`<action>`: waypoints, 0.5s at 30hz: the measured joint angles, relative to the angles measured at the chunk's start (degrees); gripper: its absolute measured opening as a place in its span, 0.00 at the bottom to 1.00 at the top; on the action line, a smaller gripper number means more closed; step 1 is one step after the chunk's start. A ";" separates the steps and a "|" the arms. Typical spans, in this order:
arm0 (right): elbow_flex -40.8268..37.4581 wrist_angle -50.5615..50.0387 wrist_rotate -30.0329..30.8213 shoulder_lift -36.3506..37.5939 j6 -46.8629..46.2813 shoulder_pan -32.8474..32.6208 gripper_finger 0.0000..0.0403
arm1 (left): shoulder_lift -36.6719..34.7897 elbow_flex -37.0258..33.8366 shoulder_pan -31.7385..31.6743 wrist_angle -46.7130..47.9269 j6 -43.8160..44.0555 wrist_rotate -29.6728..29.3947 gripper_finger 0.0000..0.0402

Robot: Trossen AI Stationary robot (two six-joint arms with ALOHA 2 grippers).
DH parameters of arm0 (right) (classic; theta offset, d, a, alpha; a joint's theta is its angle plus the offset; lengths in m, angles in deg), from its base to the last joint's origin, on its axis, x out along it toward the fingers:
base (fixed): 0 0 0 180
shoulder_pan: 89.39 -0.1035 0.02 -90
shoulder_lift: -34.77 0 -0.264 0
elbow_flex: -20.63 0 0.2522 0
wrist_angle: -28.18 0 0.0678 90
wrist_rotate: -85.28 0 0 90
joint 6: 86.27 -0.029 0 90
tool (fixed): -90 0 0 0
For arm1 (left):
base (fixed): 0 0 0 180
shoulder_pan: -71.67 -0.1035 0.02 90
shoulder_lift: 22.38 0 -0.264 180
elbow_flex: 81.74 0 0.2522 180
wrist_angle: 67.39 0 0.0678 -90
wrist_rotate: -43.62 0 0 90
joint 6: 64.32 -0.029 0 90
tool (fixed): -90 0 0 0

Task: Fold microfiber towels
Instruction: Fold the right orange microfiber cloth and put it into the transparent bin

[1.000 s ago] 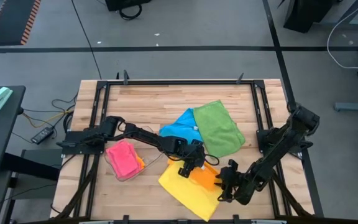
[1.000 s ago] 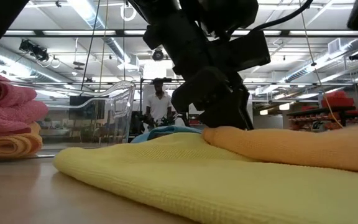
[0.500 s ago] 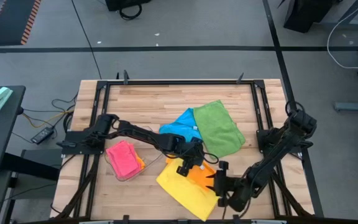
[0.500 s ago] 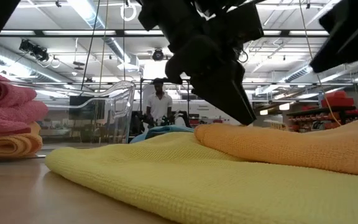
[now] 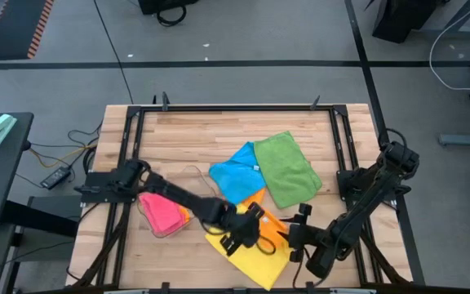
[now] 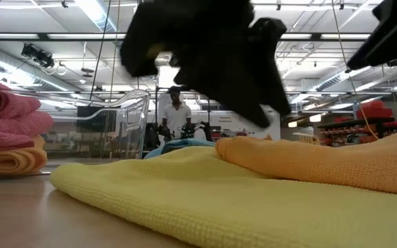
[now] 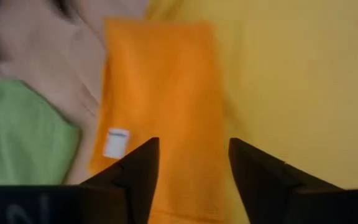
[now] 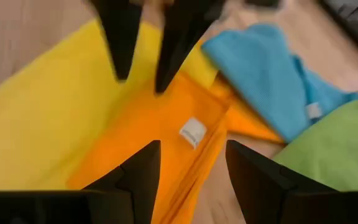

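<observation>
The left gripper [image 5: 243, 236], its two dark fingers [image 7: 138, 171] spread apart and holding nothing, hovers over the orange towel [image 5: 269, 229], which lies folded on top of the yellow towel [image 5: 251, 255] near the front edge of the wooden table [image 5: 194, 139]. The right gripper [image 5: 294, 238], fingers likewise parted and empty, hangs just beside the orange towel on its right side, facing the left gripper across the cloth. A small white label [image 8: 193, 132] shows on the orange towel. Behind the orange towel, toward the table's middle, lie the blue towel [image 5: 237, 171] and the green towel [image 5: 288, 168], their edges overlapping. To the left of the orange towel, a folded pink towel [image 5: 161, 208] sits in a clear plastic tray [image 6: 126, 120]. A person [image 6: 176, 114] stands in the room beyond the table.
</observation>
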 joint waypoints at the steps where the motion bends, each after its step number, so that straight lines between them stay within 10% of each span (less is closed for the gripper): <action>1: 0.00 0.09 1.28 -0.01 -0.48 -0.28 0.47 | 0.60 -0.05 0.89 0.53 -1.15 -2.03 0.55; 8: 0.00 1.11 3.13 -0.15 -2.52 0.35 0.47 | 5.18 -0.05 5.75 -3.61 -10.21 -23.44 0.73; 15: 0.00 2.52 2.96 -0.15 -2.55 0.56 0.47 | 7.27 -0.02 6.16 -6.49 -11.76 -28.40 0.70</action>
